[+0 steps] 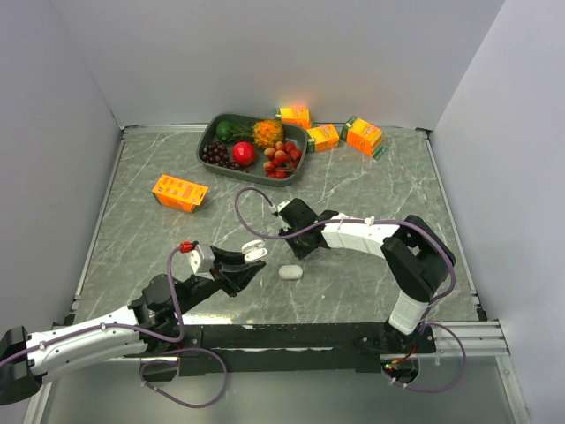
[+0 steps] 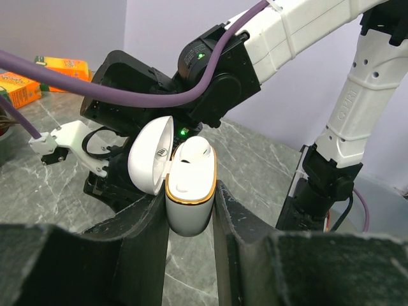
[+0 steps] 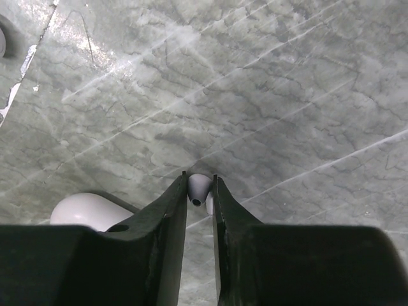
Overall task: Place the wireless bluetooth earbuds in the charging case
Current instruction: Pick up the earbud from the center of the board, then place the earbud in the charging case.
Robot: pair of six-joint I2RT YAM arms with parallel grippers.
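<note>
We see left pincer point(image 2: 190, 197) clamped on open charging case point(image 2: 189, 213), seated earbud point(image 2: 193, 152) inside. Right pincer point(image 3: 199, 177) nearly closed, pinching second earbud point(image 3: 198, 188) at tips; white oval object sits just left of it.

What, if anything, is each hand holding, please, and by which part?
The left hand grips the open case by its lower body, lid free. The right hand pinches an earbud between its fingertips; which part is unclear.
</note>
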